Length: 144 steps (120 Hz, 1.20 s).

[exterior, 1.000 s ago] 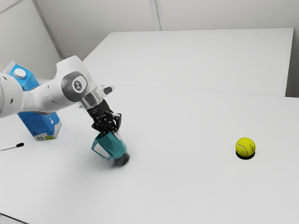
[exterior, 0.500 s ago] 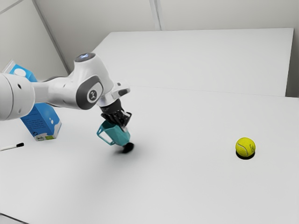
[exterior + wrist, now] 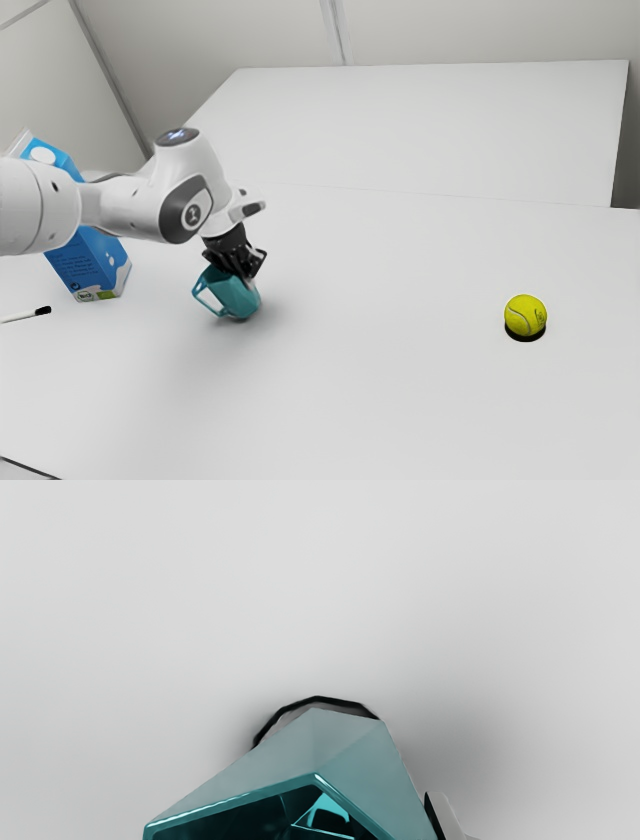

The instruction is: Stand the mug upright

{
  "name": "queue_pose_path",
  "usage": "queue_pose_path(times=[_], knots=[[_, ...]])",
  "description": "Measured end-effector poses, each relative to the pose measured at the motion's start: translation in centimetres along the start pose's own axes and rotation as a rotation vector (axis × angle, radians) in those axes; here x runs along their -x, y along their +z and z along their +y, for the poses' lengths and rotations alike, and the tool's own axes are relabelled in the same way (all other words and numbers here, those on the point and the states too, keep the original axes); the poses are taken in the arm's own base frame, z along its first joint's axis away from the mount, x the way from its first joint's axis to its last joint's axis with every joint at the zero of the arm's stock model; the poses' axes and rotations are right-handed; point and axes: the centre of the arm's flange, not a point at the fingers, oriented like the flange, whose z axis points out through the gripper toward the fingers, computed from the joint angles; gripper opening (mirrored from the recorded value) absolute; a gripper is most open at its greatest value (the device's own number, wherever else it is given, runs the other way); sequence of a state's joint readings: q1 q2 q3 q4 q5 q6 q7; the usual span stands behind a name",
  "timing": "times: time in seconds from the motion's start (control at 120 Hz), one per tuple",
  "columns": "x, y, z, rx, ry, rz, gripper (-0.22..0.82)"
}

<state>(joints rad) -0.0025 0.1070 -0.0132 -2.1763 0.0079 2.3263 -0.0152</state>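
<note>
The black gripper is at the upper part of the teal mug in the exterior view, shut on it. The mug leans, its base down toward the table and its handle toward the exterior view's left. In the wrist view the gripper has one finger against the outer wall of the mug; the other finger is hidden. The mug's open mouth faces the camera, and part of its dark base edge shows beyond the wall. Whether the base touches the table is hard to tell.
On the white table, a blue carton stands behind the arm at the exterior view's left. A marker lies near it. A yellow tennis ball rests far toward the exterior view's right.
The mug rose with my gripper, then came down and slightly toward the exterior view's left. It leans less than a second ago, and its dark shadow no longer appears apart from the base.
</note>
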Motion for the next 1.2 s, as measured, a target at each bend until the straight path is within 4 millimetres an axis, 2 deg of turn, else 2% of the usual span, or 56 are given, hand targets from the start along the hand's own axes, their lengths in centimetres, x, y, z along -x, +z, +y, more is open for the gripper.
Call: queue_pose_path(times=[0.225, 0.433, 0.525, 0.625, 0.85, 1.042, 1.2], knots=[[-0.2, 0.9, -0.2, -0.002, -0.007, -0.003, -0.18], [-0.2, 0.1, -0.3, 0.006, -0.001, 0.011, 0.26], [-0.4, -0.9, -0.3, 0.006, 0.004, 0.027, 0.38], [-0.3, -2.2, -0.3, 0.006, 0.009, 0.048, 0.47], [0.1, -7.5, -0.5, 0.007, 0.011, 0.128, 0.56], [-2.5, -14.7, -0.4, -0.035, 0.045, 0.196, 0.59], [-3.3, -18.8, 0.0, -0.055, 0.061, 0.185, 0.60]])
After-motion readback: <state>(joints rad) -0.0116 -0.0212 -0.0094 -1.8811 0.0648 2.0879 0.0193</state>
